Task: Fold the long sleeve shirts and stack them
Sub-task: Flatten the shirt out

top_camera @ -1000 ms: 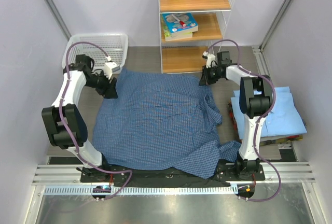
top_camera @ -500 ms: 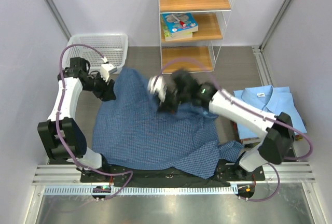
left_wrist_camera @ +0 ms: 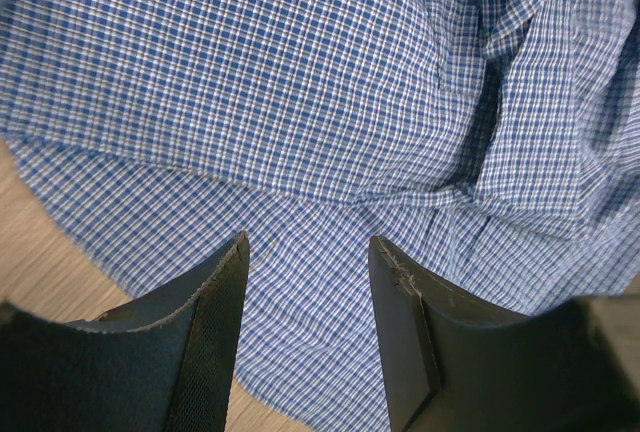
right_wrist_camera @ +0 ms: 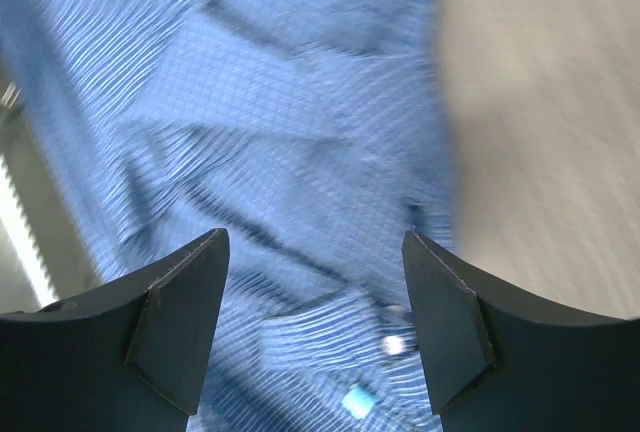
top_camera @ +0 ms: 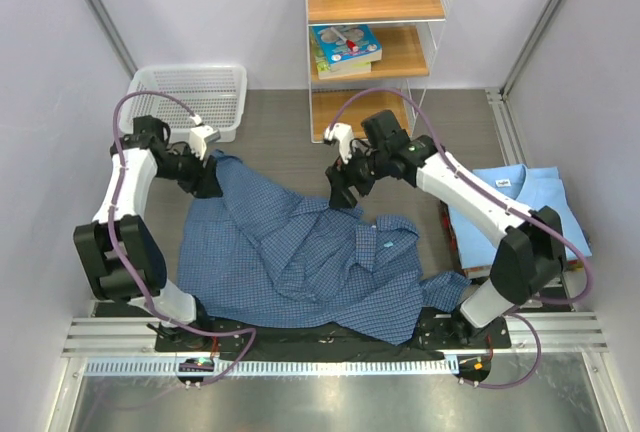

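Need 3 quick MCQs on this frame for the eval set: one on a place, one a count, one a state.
1. Where does the light blue shirt lie?
A. far left
B. centre
C. far right

2. How many shirts are in view?
A. two
B. one
C. three or more

3. The right gripper is:
A. shut on cloth
B. open and empty
C. out of view

Answers:
1 C: it sits folded at the right edge of the top view.
2 C: the dark blue checked shirt lies crumpled at centre, and the light blue one lies on a stack with at least one more shirt under it.
3 B: the right wrist view shows its fingers apart with nothing between them.
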`<state>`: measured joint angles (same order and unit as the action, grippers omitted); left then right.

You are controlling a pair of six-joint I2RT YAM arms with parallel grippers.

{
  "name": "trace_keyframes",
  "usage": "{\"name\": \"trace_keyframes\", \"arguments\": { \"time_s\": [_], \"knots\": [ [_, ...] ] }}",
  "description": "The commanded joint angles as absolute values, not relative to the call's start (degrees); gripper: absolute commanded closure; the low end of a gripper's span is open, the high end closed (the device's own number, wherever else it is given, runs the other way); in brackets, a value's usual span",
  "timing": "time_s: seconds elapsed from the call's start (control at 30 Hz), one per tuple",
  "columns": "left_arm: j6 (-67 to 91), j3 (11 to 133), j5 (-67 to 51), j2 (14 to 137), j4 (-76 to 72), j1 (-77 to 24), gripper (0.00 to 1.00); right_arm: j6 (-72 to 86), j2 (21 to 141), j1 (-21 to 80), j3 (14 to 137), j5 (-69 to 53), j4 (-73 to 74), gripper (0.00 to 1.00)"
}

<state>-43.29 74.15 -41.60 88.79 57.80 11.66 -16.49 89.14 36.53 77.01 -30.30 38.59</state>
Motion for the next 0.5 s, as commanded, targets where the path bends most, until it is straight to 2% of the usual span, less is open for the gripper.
{"name": "trace_keyframes", "arguments": {
  "time_s": [0.0, 0.33, 0.43, 0.47],
  "knots": [
    [-40.2, 77.9, -45.4, 92.3, 56.2, 12.0, 0.48, -9.3, 95.4, 32.6, 78.5, -28.7, 35.1, 0.25],
    [-41.7, 81.7, -43.7, 95.8, 57.4, 12.0, 0.44, -15.3, 107.4, 30.3, 80.5, -26.7, 37.8, 0.22],
    [-41.8, 81.6, -43.2, 95.9, 57.0, 12.0, 0.44, -16.4, 108.3, 30.2, 81.2, -27.2, 38.9, 0.44],
    [-41.7, 81.6, -43.1, 95.9, 56.9, 12.0, 0.44, -16.3, 108.0, 30.1, 81.8, -27.1, 39.0, 0.72]
  ]
}}
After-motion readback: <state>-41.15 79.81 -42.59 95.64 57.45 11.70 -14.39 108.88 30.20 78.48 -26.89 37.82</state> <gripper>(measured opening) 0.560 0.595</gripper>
